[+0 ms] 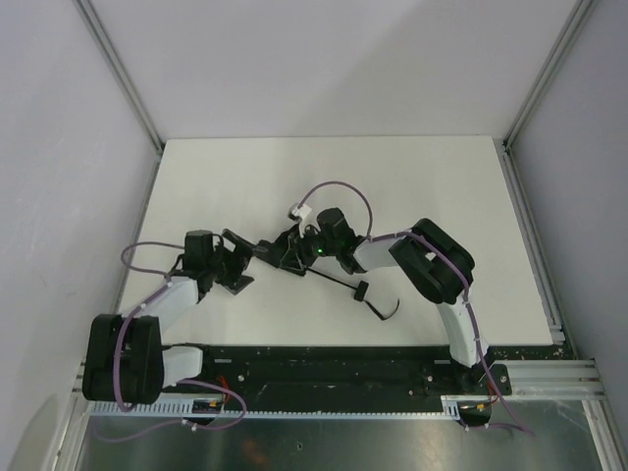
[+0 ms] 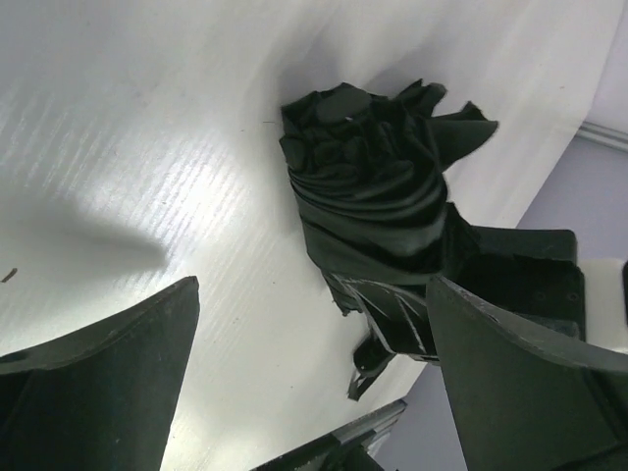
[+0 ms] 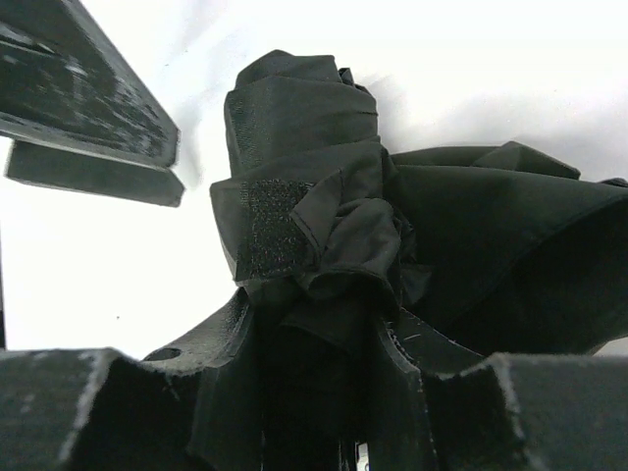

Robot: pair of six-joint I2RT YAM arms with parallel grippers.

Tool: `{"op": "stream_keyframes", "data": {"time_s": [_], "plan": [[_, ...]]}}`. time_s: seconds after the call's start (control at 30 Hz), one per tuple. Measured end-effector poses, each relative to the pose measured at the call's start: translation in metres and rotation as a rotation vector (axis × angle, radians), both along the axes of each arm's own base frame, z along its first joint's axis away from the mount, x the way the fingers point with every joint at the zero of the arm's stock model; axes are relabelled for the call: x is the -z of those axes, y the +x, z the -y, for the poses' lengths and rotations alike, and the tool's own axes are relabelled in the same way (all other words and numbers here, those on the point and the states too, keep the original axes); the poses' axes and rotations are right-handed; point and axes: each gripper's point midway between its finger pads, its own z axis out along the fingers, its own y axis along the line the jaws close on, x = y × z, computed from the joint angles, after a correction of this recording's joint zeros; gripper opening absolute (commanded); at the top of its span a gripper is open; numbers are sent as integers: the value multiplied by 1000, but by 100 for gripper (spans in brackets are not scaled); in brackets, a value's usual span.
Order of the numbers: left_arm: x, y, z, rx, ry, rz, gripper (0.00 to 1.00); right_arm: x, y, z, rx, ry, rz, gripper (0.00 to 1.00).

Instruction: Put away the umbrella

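Matte black over the whole umbrella (image 2: 373,216) canopy, plain, greying to a dull sheen along the folds. Rougher, grainier black on the hook-and-loop patch (image 3: 270,228) of its strap. Black again on handle (image 1: 360,290) and cord (image 1: 390,312). Plain white on the table (image 1: 294,177), streaked with faint glare lines in the left wrist view. Matte black on the left gripper (image 2: 314,287) fingers (image 2: 108,383). White links and black housings on the left arm (image 1: 172,299) and right arm (image 1: 432,260), purple on the cables (image 1: 340,183), one green dot of light (image 1: 321,249) at the right wrist. Pale grey on the walls (image 1: 59,118); silver on the frame rails (image 1: 118,69).
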Motion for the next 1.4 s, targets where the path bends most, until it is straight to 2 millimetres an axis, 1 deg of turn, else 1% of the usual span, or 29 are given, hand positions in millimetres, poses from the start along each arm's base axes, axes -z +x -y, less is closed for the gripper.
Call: {"op": "stream_keyframes", "data": {"time_s": [0.17,0.37,0.47,0.53,0.63,0.77,0.8,0.83,0.9,0.93,1.03,1.1,1.17,1.23,1.33,1.4], "plan": [[18,-4,8,21,-40,-89,99,1,-8,2,-53,47,-86,0],[16,7,25,45,-74,-67,98,2,-19,2,-102,83,-166,0],[17,13,32,45,-77,-54,91,1,-20,3,-110,92,-190,0],[18,16,36,42,-80,-52,85,1,-21,3,-114,95,-202,0],[21,19,39,29,-82,-55,71,0,-23,4,-124,99,-215,0],[28,18,36,14,-62,-73,53,-1,-22,4,-130,101,-221,0],[30,18,36,11,-56,-76,48,-1,-22,4,-131,100,-223,0],[31,18,36,12,-50,-75,40,-1,-22,4,-132,98,-226,0],[32,18,35,11,-46,-75,22,0,-22,4,-131,94,-230,0],[32,19,36,12,-48,-72,16,1,-22,5,-128,89,-234,0],[30,22,37,9,-60,-66,4,1,-20,7,-112,79,-235,0],[28,24,39,4,-74,-64,1,-1,-17,7,-90,69,-227,7],[27,25,40,4,-80,-56,0,-2,-16,9,-64,49,-224,15],[27,24,41,5,-85,-51,0,-4,-14,12,-34,21,-216,29],[27,20,45,24,-89,-46,0,-7,-18,17,5,-35,-203,55],[27,17,48,42,-89,-44,0,-9,-23,21,31,-82,-190,66]]}}
